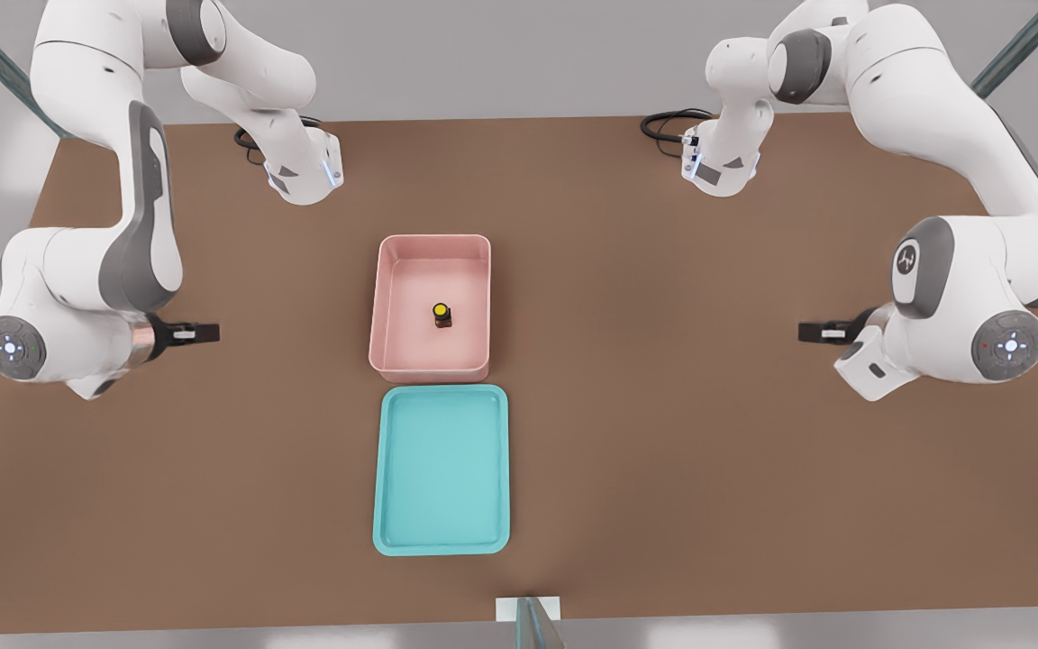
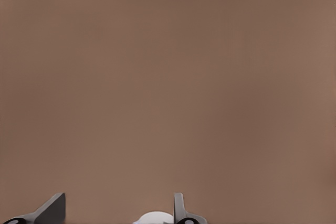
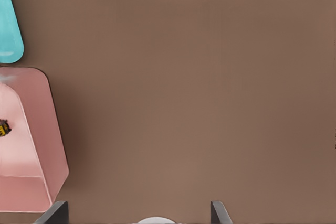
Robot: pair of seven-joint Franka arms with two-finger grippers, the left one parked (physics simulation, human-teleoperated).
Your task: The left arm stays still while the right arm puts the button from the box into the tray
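Jaws of mine [image 1: 204, 333] stand released and hold nothing, low over the bare brown table [image 1: 663, 406] at the front view's left, well apart from the box [image 1: 388, 297], with my right arm [image 1: 113, 261] bent at the elbow and the hand pointing toward the middle. From my wrist only the two dark fingertips [image 3: 52, 213] show, cut off by the edge, and the box and the tray [image 1: 393, 469] are seen only partly. Only the front view shows both whole, with the button [image 1: 441, 315] upright on the box floor and the tray just beside the box, nothing in it.
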